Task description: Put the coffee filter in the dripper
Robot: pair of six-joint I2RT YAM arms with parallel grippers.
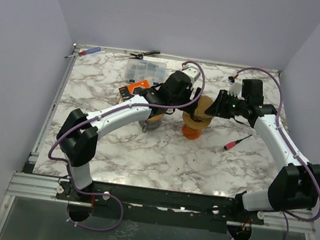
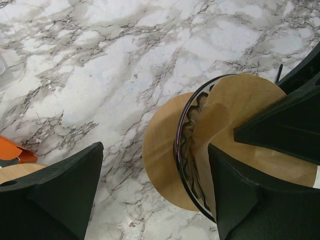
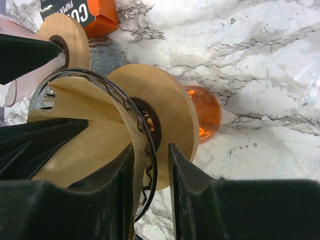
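Note:
The wire dripper (image 1: 197, 120) with a round wooden collar stands on an orange glass (image 1: 193, 133) at the table's centre. The brown paper coffee filter (image 1: 206, 105) sits inside its cone. In the right wrist view, my right gripper (image 3: 151, 146) is closed narrowly over the filter's edge (image 3: 85, 125) and the wire rim (image 3: 100, 77). My left gripper (image 2: 155, 147) is wide open; one finger (image 2: 245, 195) rests inside the filter (image 2: 240, 100), and the other is out over the marble. Both grippers meet over the dripper in the top view, left (image 1: 194, 99) and right (image 1: 216, 107).
An orange filter box (image 1: 136, 87) and a second wooden-collared dripper (image 1: 151, 122) lie left of the dripper. A clear plastic case (image 1: 145, 69), pliers (image 1: 144, 53) and a screwdriver (image 1: 86, 52) are at the back. A red-handled tool (image 1: 237, 143) lies to the right.

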